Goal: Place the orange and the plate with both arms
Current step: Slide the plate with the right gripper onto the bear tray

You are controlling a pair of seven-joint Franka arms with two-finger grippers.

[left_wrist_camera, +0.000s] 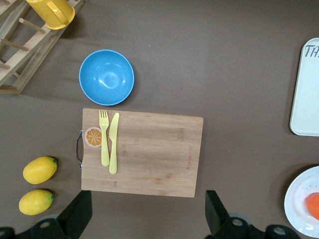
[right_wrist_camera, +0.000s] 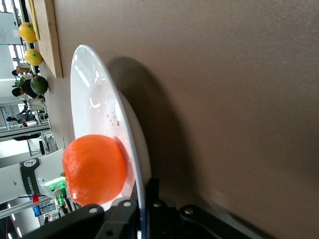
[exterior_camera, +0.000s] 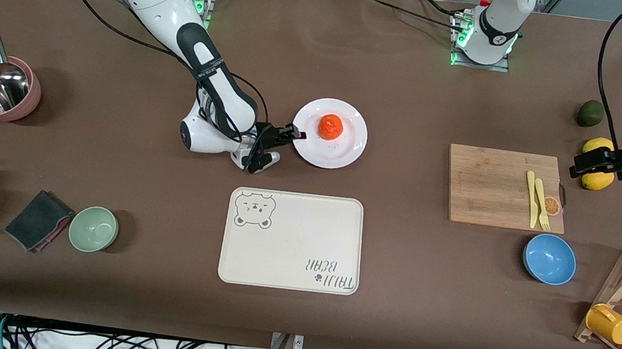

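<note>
Brown matting covers your table. Your right wrist view shows the fingertips, and you can see the right gripper clamped on the rim of the plate. One orange sits on that plate, farther from the front camera than the bear tray. Your left gripper waits with fingers apart above one cutting board. You have two lemons.

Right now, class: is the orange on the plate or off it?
On it: the orange rests on the plate, whose rim the right gripper pinches.
</note>
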